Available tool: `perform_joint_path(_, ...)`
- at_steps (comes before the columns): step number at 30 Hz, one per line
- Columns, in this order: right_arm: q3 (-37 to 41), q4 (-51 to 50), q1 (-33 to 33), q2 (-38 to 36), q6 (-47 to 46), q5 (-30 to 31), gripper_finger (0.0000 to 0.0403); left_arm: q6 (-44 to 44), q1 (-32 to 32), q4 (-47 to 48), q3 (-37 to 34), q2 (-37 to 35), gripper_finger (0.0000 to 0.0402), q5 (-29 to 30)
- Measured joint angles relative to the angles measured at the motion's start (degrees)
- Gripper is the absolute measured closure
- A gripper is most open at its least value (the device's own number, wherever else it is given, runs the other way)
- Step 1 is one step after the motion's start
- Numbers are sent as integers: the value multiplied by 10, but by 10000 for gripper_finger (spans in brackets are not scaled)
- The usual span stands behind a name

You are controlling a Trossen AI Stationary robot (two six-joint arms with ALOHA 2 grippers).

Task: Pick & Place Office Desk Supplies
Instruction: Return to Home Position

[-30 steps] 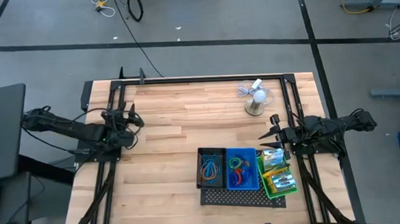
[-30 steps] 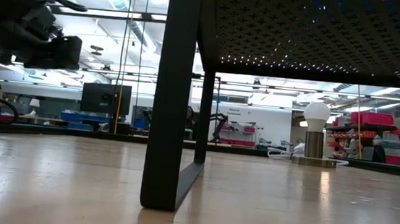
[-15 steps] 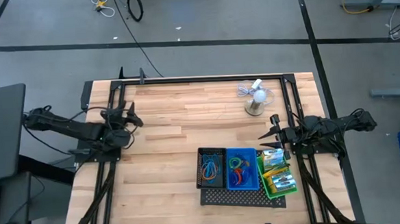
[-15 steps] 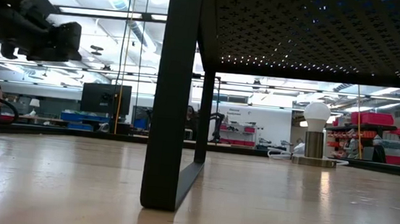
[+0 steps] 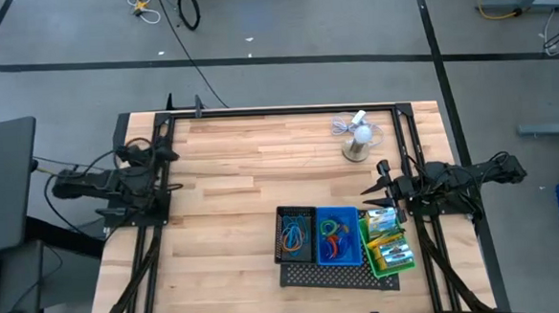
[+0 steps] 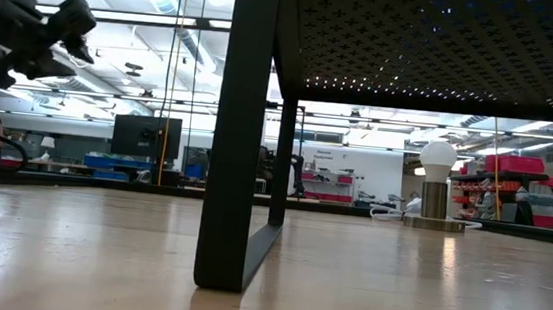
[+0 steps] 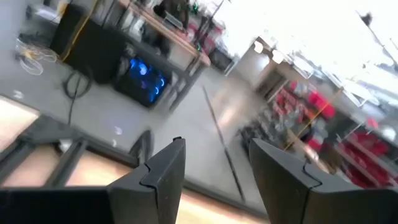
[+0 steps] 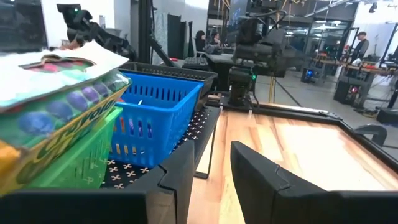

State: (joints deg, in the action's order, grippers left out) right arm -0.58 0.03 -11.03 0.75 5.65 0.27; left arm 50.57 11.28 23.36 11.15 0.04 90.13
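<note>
Three small bins stand side by side on the black mesh tray [image 5: 310,273] near the table's front edge. The black bin [image 5: 296,234] and the blue bin [image 5: 335,237] hold coloured rubber-band loops [image 5: 332,229]. The green bin [image 5: 389,244] holds a yellow crayon box [image 8: 55,118] and green-white boxes [image 5: 396,256]. My right gripper [image 5: 378,178] stands open just beyond the green bin, level, with nothing between its fingers [image 8: 180,168]. My left gripper [image 5: 164,153] hangs open over the table's left edge, high above the wood [image 6: 57,27], and is empty.
A white light bulb [image 5: 358,138] on a round base stands at the far right, its cord beside it. Black frame rails [image 5: 277,110] run along the table's far, left and right edges. Bare wood [image 5: 243,187] spreads between the two arms.
My left gripper has drawn back toward the table's left edge and risen, rolling about its own axis as it went; its fingers have stayed open. My right arm has kept still.
</note>
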Motion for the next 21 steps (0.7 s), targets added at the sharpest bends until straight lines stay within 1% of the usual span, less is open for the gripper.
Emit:
perform_joint_path(3,0,0,0,0,-6,0,289,12,-26,-33,-2,1,215,-2)
perform_joint_path(5,0,0,0,3,-7,0,289,40,-39,-68,-15,3,215,-7)
perform_joint_path(7,0,0,0,3,-9,0,289,76,-45,-48,-39,1,215,-5)
perform_joint_path(9,0,0,0,7,-9,0,289,79,-57,-48,-52,2,215,-3)
perform_joint_path(13,0,0,0,7,-16,0,289,-10,-66,-39,-49,10,215,-2)
perform_joint_path(15,0,0,0,7,-20,0,289,-94,-63,-33,-47,10,215,-2)
perform_joint_path(19,0,0,0,7,-18,0,289,-255,-44,-33,-42,10,215,-31)
perform_joint_path(21,0,0,0,7,-16,0,289,-280,-36,-33,-47,10,215,-32)
